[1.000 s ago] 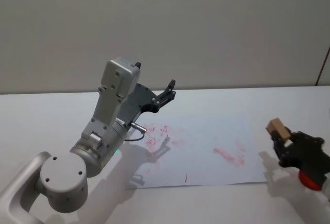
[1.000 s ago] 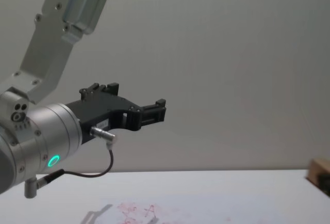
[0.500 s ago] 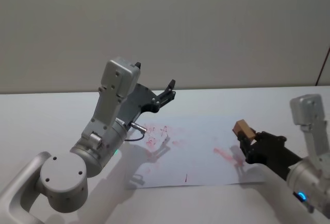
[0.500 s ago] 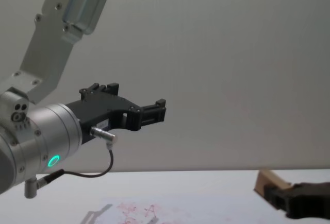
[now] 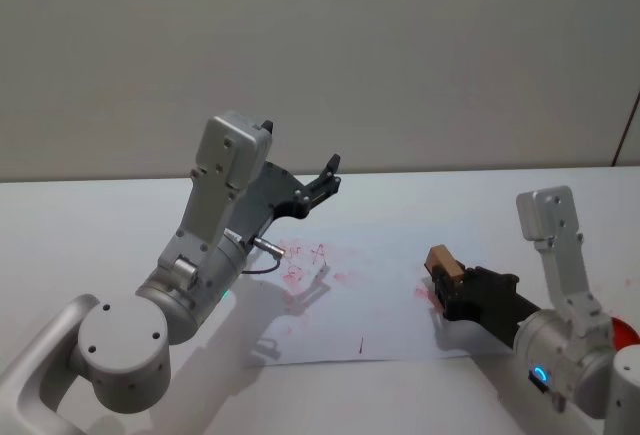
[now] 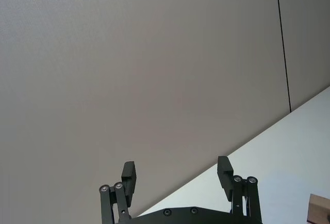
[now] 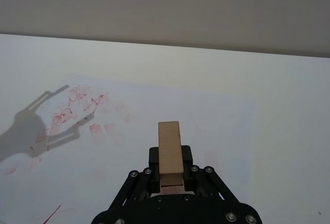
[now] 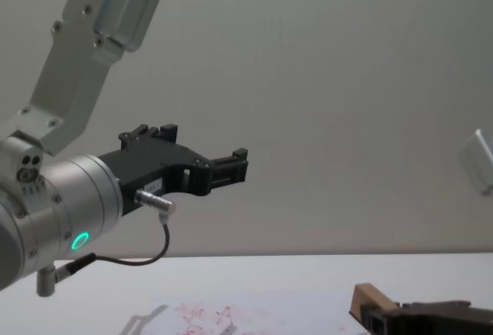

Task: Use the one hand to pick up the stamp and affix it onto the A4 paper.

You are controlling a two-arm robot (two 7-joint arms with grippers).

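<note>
At the near right of the tabletop (image 5: pixel 120 225), the right end effector (image 5: pixel 447 279) reaches in low over the right part of the paper (image 5: pixel 390 310), its jaws closed on the stamp (image 5: pixel 440 258). The right wrist view shows the grip well: the jaws pinch the two long side faces of the stamp (image 7: pixel 170 152) at its rear end, and most of the block juts forward, free of the right end effector (image 7: pixel 170 168). From the chest view the stamp (image 8: pixel 368 299) sits tilted, close above the surface. I cannot tell whether it touches the sheet yet.

By its look the stamp is a small wooden block, so it is probably light, stiff and hard to damage. Its smooth faces could slide or twist in a narrow pinch once it is pushed down. The hold on the flat sides looks right, since it leaves the far end bare for printing. Pressing squarely should keep the block from rocking.

Beneath and beyond it, the paper (image 7: pixel 216 116) lies flat, with red marks (image 5: pixel 440 300) near the stamp and more red marks (image 5: pixel 305 255) toward the left.

Farther back, the left end effector (image 5: pixel 328 173) hangs raised above the paper's far left corner, idle. Its jaws are spread wide and empty in the left wrist view (image 6: pixel 176 170), and it points at the wall (image 5: pixel 420 55).
</note>
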